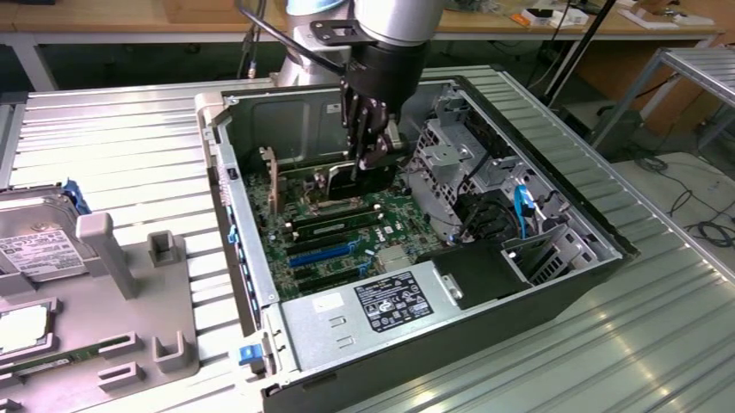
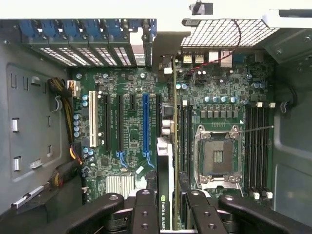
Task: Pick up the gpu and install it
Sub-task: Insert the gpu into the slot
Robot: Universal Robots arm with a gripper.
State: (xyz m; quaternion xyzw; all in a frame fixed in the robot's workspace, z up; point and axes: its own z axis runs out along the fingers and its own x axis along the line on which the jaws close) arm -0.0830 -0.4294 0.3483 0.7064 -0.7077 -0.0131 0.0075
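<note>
My gripper [image 1: 370, 146] reaches down into the open computer case [image 1: 247, 258] and is shut on the gpu [image 1: 350, 179], held on edge above the motherboard [image 1: 344, 228]. In the wrist view my gripper [image 2: 168, 214] has black fingers [image 2: 144, 212] on both sides of the gpu [image 2: 165, 175]. The card runs edge-on away from the camera, its labelled shroud facing up and its green board edge alongside. It hangs between the blue expansion slot [image 2: 145, 126] and the CPU socket [image 2: 217, 156], with its far end toward the rear slot openings [image 2: 136, 48].
Black and white expansion slots [image 2: 106, 122] lie beside the blue one, and memory slots [image 2: 258, 146] beyond the socket. A power supply [image 1: 379, 301] and a drive cage [image 1: 460, 163] crowd the case. A grey fixture [image 1: 126, 292] with a hard drive [image 1: 34, 249] sits at the exterior view's left.
</note>
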